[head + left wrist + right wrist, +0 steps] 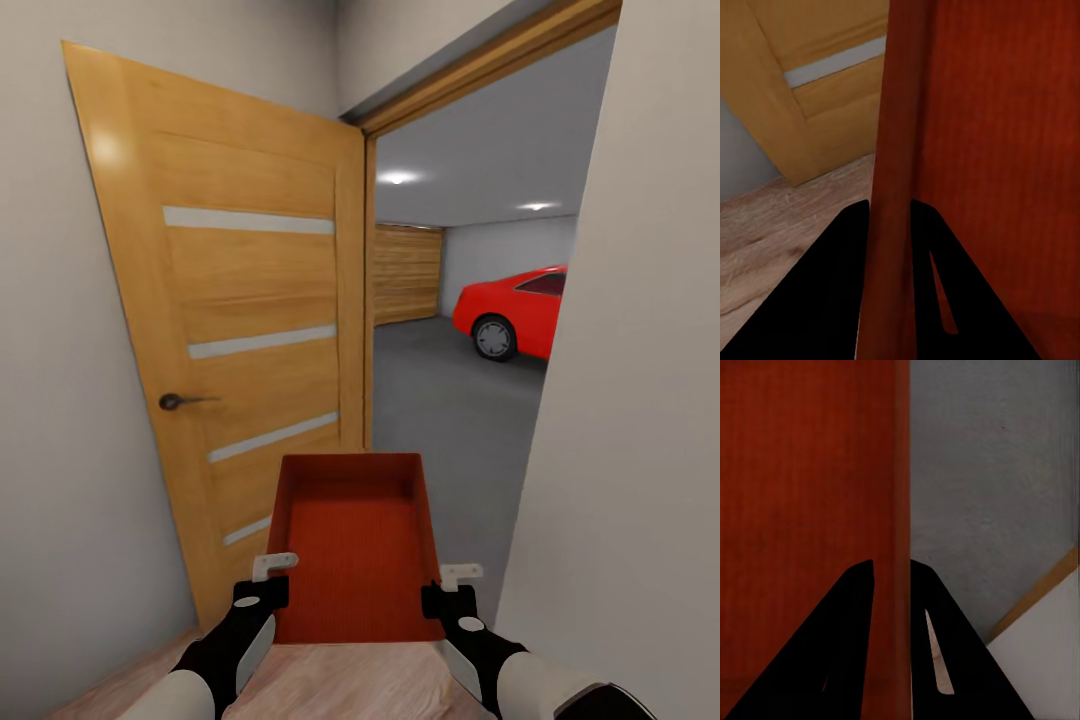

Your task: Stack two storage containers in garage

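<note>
One orange-red storage container hangs in front of me, carried between both arms, open side up and empty. My left gripper is shut on its left wall, and the left wrist view shows that wall pinched between the two dark fingers. My right gripper is shut on the right wall the same way. Through the doorway ahead lies the garage with its dark grey concrete floor. The second container is out of view.
An open wooden door with a dark handle stands at the left of the doorway. A pale wall bounds the right side. A red car is parked in the garage at the right. Light wood planks lie underfoot.
</note>
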### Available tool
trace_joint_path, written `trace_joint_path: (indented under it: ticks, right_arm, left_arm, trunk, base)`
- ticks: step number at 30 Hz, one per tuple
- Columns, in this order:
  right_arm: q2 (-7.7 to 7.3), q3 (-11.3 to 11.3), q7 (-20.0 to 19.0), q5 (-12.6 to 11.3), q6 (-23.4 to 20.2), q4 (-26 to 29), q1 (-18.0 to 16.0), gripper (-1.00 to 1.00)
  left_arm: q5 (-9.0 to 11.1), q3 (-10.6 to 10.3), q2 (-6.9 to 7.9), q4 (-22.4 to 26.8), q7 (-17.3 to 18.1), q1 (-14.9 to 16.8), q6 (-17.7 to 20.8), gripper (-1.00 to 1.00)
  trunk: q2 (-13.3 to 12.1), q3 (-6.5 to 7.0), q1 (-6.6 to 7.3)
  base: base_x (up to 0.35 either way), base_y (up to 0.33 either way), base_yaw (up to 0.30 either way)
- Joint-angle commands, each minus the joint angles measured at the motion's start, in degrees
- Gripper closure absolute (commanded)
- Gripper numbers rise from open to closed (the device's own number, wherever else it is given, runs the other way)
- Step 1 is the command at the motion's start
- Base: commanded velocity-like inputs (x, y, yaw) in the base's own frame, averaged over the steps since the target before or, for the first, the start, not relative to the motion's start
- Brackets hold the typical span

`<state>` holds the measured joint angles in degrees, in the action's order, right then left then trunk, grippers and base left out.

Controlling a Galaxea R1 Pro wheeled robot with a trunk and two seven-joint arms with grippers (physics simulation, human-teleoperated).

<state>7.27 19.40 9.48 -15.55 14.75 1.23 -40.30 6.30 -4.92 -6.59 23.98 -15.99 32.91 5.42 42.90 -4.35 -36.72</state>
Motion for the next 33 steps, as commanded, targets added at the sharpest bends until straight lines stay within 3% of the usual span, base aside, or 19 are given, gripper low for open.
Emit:
trace_joint_path:
  ticks: [1,13,22,33]
  right_arm:
    - [0.02,-1.49,0.19,-0.10,0.11,0.00,-0.04,1.00]
    - [0.02,-1.54,0.19,-0.10,0.11,0.00,-0.04,1.00]
    - [0.03,-1.52,0.18,-0.10,0.10,0.00,-0.04,1.00]
    - [0.02,-1.55,0.19,-0.10,0.11,0.00,-0.04,1.00]
  left_arm:
    - [0.21,0.88,2.46,0.28,-0.80,0.05,0.43,1.00]
    - [0.21,0.88,2.38,0.28,-0.80,0.05,0.47,1.00]
    - [0.21,0.86,2.37,0.28,-0.80,0.05,0.47,1.00]
    - [0.21,0.84,2.39,0.22,-0.80,0.05,0.54,1.00]
  trunk:
    - [0.08,-0.10,-0.04]
    - [0.08,-0.10,-0.04]
    - [0.08,-0.10,-0.04]
    - [0.08,-0.10,-0.04]
  base:
    - [0.291,0.214,-0.285]
    - [0.291,0.218,-0.284]
    - [0.291,0.223,-0.102]
    - [0.287,0.231,-0.280]
